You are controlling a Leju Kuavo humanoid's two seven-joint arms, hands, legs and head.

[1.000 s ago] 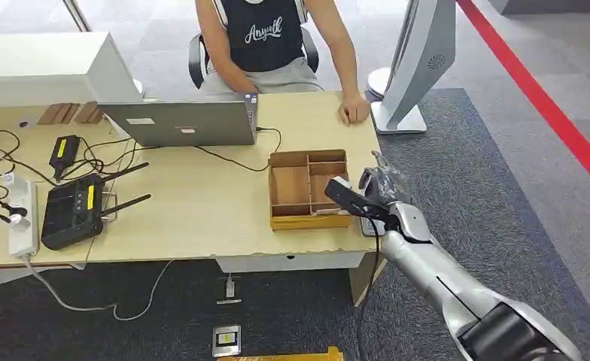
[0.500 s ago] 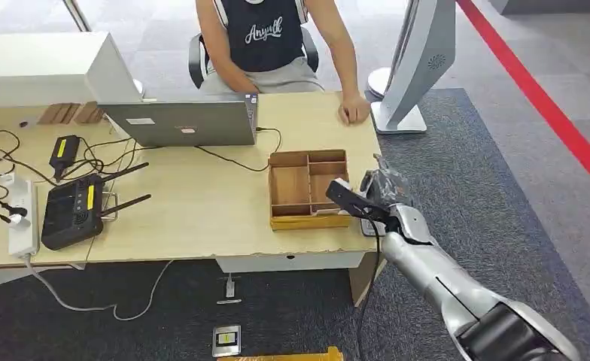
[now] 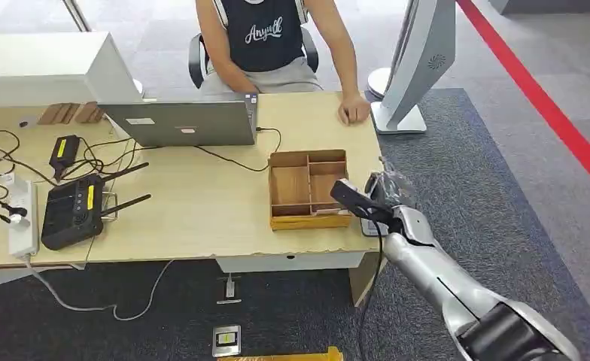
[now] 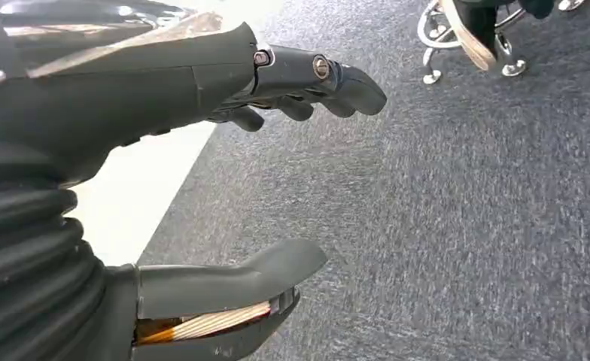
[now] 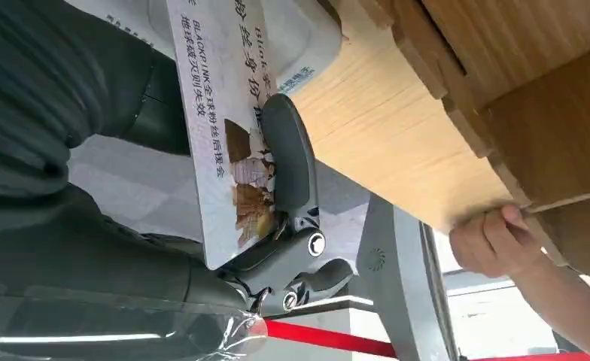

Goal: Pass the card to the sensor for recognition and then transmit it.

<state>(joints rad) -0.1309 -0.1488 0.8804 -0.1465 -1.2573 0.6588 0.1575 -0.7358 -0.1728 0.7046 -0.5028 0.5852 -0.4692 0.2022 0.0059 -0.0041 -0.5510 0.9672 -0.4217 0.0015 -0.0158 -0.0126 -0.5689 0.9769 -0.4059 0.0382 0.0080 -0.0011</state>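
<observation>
My index finger presses flat across the card (image 5: 228,120), pinning it against my thumb behind it, so my right hand (image 3: 375,203) holds it firmly. The card is white and glossy, with lines of black printed characters along one edge and a small brown-toned picture partly under my index finger. It sits at the table's (image 3: 202,203) right end, just right of the wooden divided tray (image 3: 307,188) and over a small white device (image 5: 307,37) lying on the tabletop there. My right arm (image 3: 435,271) reaches up from the near right, forearm slanting toward the table corner. My left hand (image 4: 202,188) hangs over grey carpet (image 4: 465,210), thumb and fingers apart, holding nothing. A person's hand (image 3: 354,113) rests on the table's far right corner.
</observation>
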